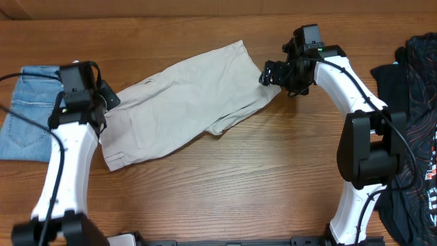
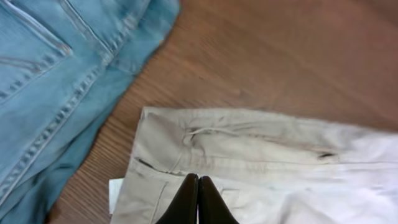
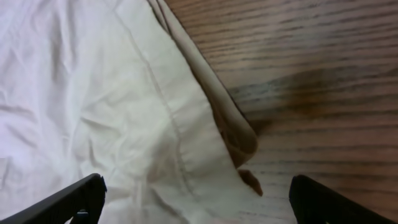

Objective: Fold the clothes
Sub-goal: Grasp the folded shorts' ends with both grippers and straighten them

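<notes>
**Step in hand (as judged):** taking hold of both ends of the pale beige shorts for a first fold.

**Position.** Shorts spread flat and diagonal on the wooden table. Waistband at lower left, leg hems at upper right. Near the blue denim piece at the left but not touching it, bare wood between. Well apart from the dark garments at the right edge.

**Tools.**
- Left gripper: fingers pressed tight together, tips down over the waistband below a belt loop. No telling whether any cloth is caught between them.
- Right gripper: spread wide, holding nothing, straddling the corner of one leg.

**To do the step well.**
- Open the left fingers again if nothing is caught, then bite the full thickness of the waistband, not the top layer alone.
- Lower the right fingers around every layer at the hem before closing, minding the under-layer peeking out beside it.
- Lift both ends level and together.
- Carry hem toward waistband without dragging across the denim.

**Materials.**
- Shorts: thin woven cloth, matte, softly creased and limp, so likely to sag between the two held points.
- Hem: turned and stitched, stiffer than the panel.
- Waistband: thicker, seamed, looped.
- Denim: heavier, faded, with pale contrast stitching.
- Table: smooth, with pronounced grain, probably offering little grip to sliding cloth.
</notes>
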Controlling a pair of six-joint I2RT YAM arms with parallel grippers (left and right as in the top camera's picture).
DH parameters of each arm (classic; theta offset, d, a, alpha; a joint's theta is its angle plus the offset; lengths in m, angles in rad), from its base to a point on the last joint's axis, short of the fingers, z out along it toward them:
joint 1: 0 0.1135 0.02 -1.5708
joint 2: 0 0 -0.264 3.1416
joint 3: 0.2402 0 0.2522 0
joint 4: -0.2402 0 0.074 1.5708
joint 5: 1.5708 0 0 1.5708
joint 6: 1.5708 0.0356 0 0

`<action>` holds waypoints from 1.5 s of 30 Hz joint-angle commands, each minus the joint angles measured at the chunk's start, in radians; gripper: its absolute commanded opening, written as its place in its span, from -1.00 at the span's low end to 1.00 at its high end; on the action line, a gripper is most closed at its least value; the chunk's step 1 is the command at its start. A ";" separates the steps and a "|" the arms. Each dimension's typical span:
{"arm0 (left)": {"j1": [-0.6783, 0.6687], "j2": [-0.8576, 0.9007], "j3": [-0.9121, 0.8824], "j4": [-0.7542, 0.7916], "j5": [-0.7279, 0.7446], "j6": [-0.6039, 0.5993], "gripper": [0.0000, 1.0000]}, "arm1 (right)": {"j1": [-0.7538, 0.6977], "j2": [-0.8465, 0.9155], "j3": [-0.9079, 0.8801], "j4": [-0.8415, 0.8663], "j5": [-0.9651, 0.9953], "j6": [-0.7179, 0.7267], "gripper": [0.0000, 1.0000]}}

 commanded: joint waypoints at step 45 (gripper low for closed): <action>0.069 0.452 0.011 0.016 0.092 0.055 -0.53 | 0.002 0.036 -0.047 0.056 -0.051 0.005 0.93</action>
